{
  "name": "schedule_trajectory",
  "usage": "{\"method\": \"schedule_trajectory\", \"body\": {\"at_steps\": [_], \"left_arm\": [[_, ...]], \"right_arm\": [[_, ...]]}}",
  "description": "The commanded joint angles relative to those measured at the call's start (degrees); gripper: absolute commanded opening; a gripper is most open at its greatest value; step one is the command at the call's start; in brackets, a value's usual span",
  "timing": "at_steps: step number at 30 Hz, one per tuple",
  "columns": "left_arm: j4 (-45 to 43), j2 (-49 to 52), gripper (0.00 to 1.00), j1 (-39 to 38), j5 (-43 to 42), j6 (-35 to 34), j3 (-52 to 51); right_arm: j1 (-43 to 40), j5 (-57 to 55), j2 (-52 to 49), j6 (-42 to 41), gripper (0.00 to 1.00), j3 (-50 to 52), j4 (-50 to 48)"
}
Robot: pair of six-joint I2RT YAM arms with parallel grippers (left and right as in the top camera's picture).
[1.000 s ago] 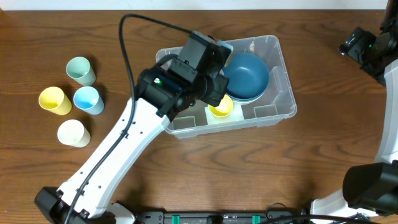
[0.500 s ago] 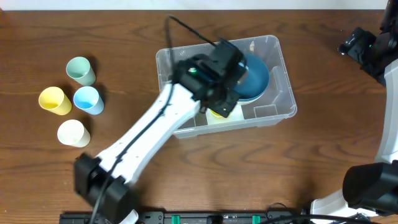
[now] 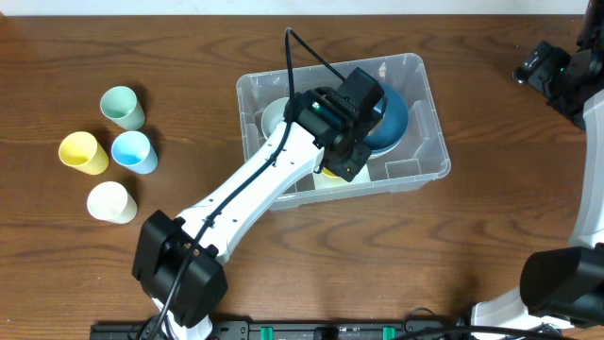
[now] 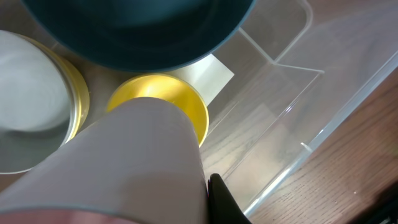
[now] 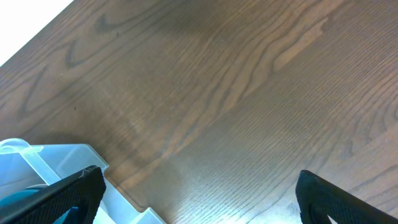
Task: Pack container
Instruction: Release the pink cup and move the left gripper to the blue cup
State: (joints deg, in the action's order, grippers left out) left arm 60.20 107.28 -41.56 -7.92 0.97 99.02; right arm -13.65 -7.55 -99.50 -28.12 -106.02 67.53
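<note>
Inside the clear, ridged plastic container (image 3: 429, 142), right under the left gripper (image 3: 342, 162), stood a glossy yellow cup (image 4: 177, 106). A dark blue bowl (image 4: 137, 31) lay beyond the cup. The jaws were pinching a smooth pale cup (image 4: 124, 168), which blocked much of the wrist view. The right gripper (image 5: 199, 193), jaws spread and empty, hung over the brown wood-grain table (image 5: 217, 93), with the container's corner beside one finger.

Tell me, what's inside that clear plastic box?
A blue bowl, a yellow cup and a white bowl show in the container. The left arm covers the middle, so anything beneath it is hidden.
</note>
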Motion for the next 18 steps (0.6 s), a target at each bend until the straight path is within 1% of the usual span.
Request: {"method": "schedule_trajectory", "body": {"at_steps": [1,2,3,4,5,7,8,10,15,18], "left_arm": [[0.17,0.11,0.09,0.07,1.16,0.76,0.42],[0.15,0.09,0.15,0.07,1.16,0.79,0.42],[0.11,0.09,0.25,0.07,1.14,0.76,0.42],[0.09,0.09,0.32,0.07,1.16,0.79,0.42],[0.07,0.09,0.43,0.07,1.16,0.79,0.42],[0.09,0.09,0.56,0.07,1.16,0.79,0.42],[0.09,0.09,0.58,0.07,1.16,0.79,0.42],[0.00,0.09,0.60,0.07,1.16,0.79,0.42],[0.07,0.02,0.60,0.68,2.93,0.68,0.44],[0.98,-1.05,0.60,2.54,4.20,-1.84,0.44]], "right_arm": [[-0.33,-0.59,-0.26,-0.76,0.99,0.11,0.02],[-0.33,-0.59,-0.28,-0.76,0.99,0.11,0.00],[-0.33,-0.59,-0.28,-0.76,0.99,0.11,0.00],[-0.33,-0.59,-0.26,-0.76,0.99,0.11,0.02],[-0.33,-0.59,-0.26,-0.76,0.99,0.11,0.02],[-0.33,-0.59,-0.26,-0.76,0.99,0.11,0.00],[-0.33,-0.59,-0.26,-0.76,0.99,0.11,0.00],[-0.33,-0.59,-0.28,-0.76,0.99,0.11,0.02],[-0.33,-0.61,-0.28,-0.76,0.99,0.11,0.00],[-0.33,-0.61,-0.26,-0.76,0.99,0.11,0.00]]}}
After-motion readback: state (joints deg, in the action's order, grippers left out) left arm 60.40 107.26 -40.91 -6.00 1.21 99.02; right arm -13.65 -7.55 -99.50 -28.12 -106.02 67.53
